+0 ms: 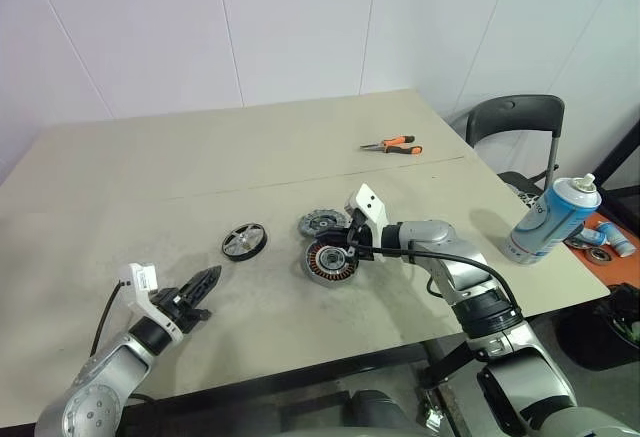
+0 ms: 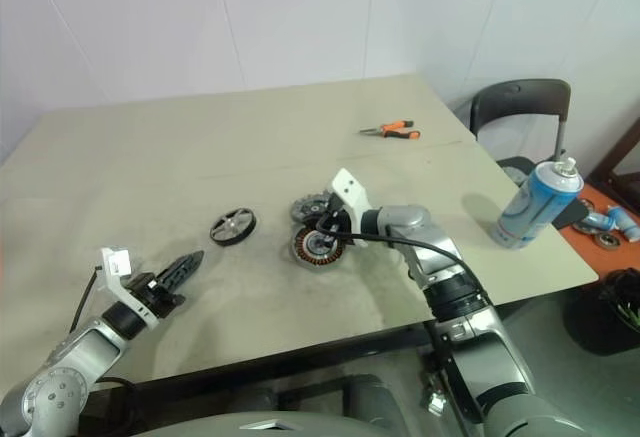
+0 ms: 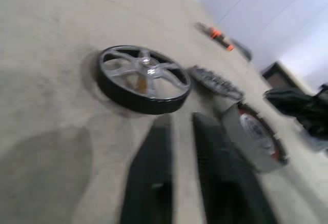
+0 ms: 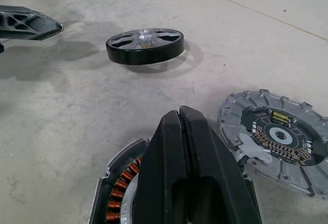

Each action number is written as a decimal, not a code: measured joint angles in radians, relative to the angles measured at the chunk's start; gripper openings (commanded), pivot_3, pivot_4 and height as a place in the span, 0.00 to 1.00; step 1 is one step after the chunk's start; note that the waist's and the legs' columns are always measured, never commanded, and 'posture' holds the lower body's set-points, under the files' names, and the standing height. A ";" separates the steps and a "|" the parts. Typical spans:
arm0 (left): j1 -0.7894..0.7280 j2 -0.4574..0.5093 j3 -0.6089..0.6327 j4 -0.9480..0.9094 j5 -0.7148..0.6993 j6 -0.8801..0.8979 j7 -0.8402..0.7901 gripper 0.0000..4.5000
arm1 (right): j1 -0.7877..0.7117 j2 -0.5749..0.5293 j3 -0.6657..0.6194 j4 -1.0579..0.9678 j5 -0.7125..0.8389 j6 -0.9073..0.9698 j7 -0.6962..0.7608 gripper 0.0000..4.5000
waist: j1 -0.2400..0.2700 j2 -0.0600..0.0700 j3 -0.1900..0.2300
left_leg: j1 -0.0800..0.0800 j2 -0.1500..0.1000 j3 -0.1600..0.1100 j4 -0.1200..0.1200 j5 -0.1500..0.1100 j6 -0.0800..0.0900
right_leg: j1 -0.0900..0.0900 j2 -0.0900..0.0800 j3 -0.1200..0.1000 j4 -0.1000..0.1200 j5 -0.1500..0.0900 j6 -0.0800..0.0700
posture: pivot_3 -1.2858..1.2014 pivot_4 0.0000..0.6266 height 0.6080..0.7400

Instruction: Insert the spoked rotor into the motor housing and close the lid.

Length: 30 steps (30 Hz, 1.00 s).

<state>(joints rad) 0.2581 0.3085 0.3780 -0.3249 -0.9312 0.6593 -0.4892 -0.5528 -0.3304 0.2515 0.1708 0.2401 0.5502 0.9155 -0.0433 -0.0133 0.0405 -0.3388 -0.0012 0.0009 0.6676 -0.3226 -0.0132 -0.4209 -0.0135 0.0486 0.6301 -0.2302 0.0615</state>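
Right gripper [image 1: 338,248], jaws together, hovers over the housing [image 1: 326,260]; left gripper [image 1: 203,285], jaws slightly apart, aims at the rotor [image 1: 244,241] at its 1 o'clock.

spoked rotor [image 1: 244,241] left of lid [image 1: 322,224], motor housing [image 1: 326,261] in front

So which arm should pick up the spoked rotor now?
Probably the left. Its end effector sits nearest the spoked rotor and points toward it with nothing between. The right end effector is shut and parked over the motor housing, beside the lid.
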 measured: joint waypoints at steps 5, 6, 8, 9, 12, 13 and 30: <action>-0.017 -0.018 0.008 0.024 -0.070 0.028 -0.001 0.74 | 0.000 0.002 0.000 0.002 -0.001 -0.009 0.001 0.00 | -0.001 0.000 0.000 | 0.000 0.000 0.000 0.000 0.000 0.000 | 0.000 0.000 0.000 0.000 0.000 0.000 | 0.52 0.00 1.00; -0.015 -0.019 0.003 0.026 -0.073 0.032 -0.002 0.82 | 0.000 0.002 0.000 0.003 -0.002 -0.011 0.001 0.00 | -0.001 0.000 0.000 | 0.000 0.000 0.000 0.000 0.000 0.000 | 0.000 0.000 0.000 0.000 0.000 0.000 | 0.52 0.00 1.00; -0.010 -0.036 -0.008 0.042 -0.074 0.035 -0.001 0.97 | 0.000 0.002 0.000 0.004 -0.002 -0.012 0.002 0.00 | -0.001 0.000 0.000 | 0.000 0.000 0.000 0.000 0.000 0.000 | 0.000 0.000 0.000 0.000 0.000 0.000 | 0.52 0.00 1.00; -0.008 -0.045 -0.011 0.055 -0.074 0.038 0.004 0.97 | 0.000 0.002 0.000 0.004 -0.002 -0.012 0.002 0.00 | -0.001 0.000 0.000 | 0.000 0.000 0.000 0.000 0.000 0.000 | 0.000 0.000 0.000 0.000 0.000 0.000 | 0.52 0.00 1.00; -0.017 -0.070 -0.005 0.096 -0.085 0.054 0.031 0.97 | 0.000 0.002 0.000 0.007 -0.002 -0.012 0.002 0.00 | 0.001 0.000 0.000 | 0.000 0.000 0.000 0.000 0.000 0.000 | 0.000 0.000 0.000 0.000 0.000 0.000 | 0.52 0.00 1.00; -0.025 -0.079 -0.002 0.105 -0.092 0.060 0.039 0.97 | 0.000 0.003 0.000 0.008 -0.002 -0.012 0.002 0.00 | 0.002 0.000 0.000 | 0.001 0.000 0.000 0.000 0.000 0.000 | 0.001 0.000 0.000 0.000 0.000 0.000 | 0.52 0.00 1.00; -0.068 -0.143 -0.002 0.133 -0.122 0.070 0.059 0.97 | 0.007 -0.008 0.006 0.007 -0.010 -0.012 0.007 0.00 | 0.025 0.004 0.000 | 0.002 -0.003 -0.006 0.007 0.000 0.000 | 0.010 0.000 0.000 -0.002 -0.003 0.004 | 0.52 0.00 1.00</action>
<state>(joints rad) 0.1905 0.1659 0.3763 -0.1915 -1.0533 0.7291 -0.4302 -0.5455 -0.3387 0.2576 0.1777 0.2303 0.5383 0.9228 -0.0183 -0.0093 0.0401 -0.3369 -0.0044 -0.0046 0.6748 -0.3225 -0.0131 -0.4113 -0.0134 0.0487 0.6282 -0.2336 0.0651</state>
